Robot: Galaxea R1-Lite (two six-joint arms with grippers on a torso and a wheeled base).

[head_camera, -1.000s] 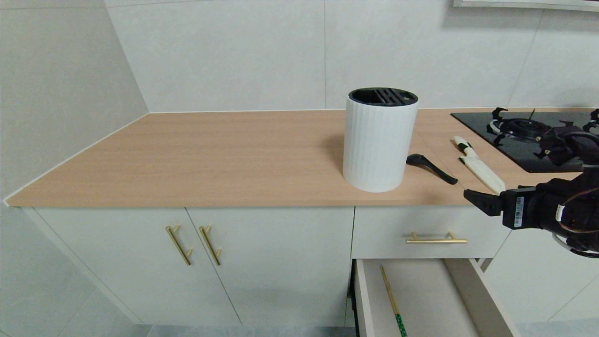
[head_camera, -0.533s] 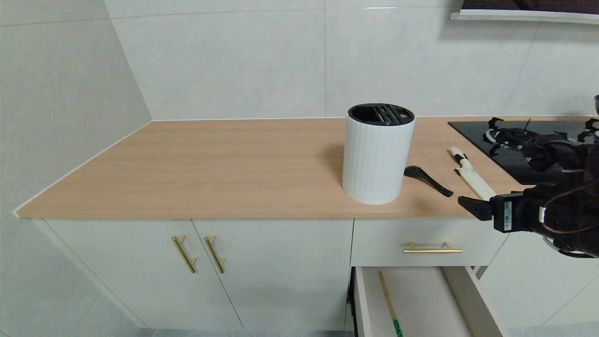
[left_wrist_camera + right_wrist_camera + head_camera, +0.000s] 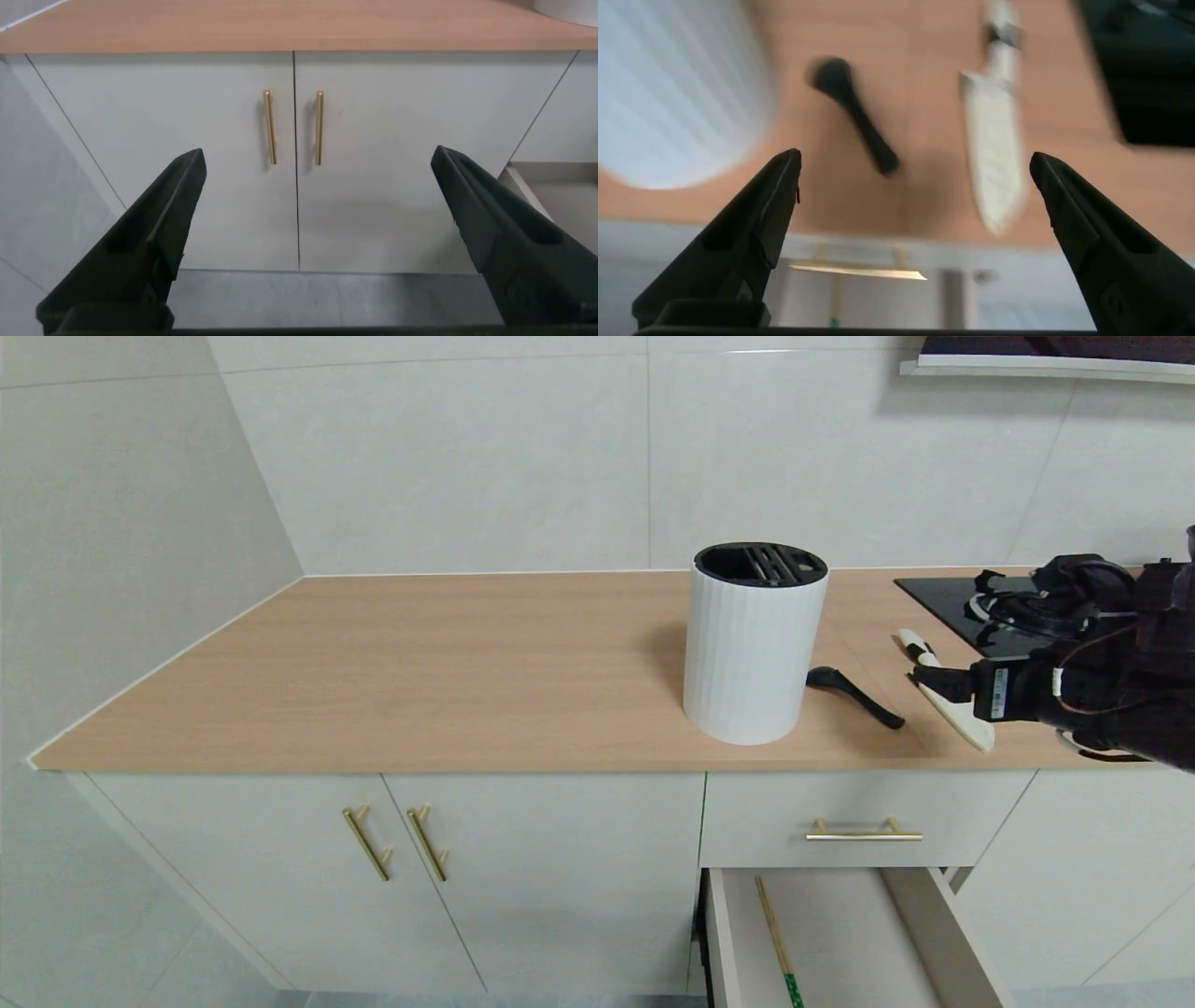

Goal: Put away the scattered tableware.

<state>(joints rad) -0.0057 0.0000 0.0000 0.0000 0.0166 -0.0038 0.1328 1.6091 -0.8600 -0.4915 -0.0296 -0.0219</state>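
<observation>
A white ribbed holder (image 3: pixel 754 644) with a black slotted top stands on the wooden counter (image 3: pixel 448 663). Just right of it lie a black spoon (image 3: pixel 854 693) and a white knife (image 3: pixel 945 689) with a white-and-black handle. My right gripper (image 3: pixel 932 683) hovers open over the knife, near the counter's front edge. The right wrist view looks down on the holder (image 3: pixel 673 93), the spoon (image 3: pixel 854 112) and the knife (image 3: pixel 994 131) between its spread fingers (image 3: pixel 752 243). A pair of chopsticks (image 3: pixel 777 933) lies in the open drawer (image 3: pixel 915 933) below. My left gripper (image 3: pixel 318 243) hangs open before the cabinet doors (image 3: pixel 294 168).
A black gas hob (image 3: pixel 1004 607) sits at the counter's right end, behind my right arm. A shut drawer with a gold handle (image 3: pixel 864 831) is above the open one. Tiled walls close off the back and left. The counter's left half is bare wood.
My right gripper has moved level in over the knife. The head view shifted slightly at first, then held still.
</observation>
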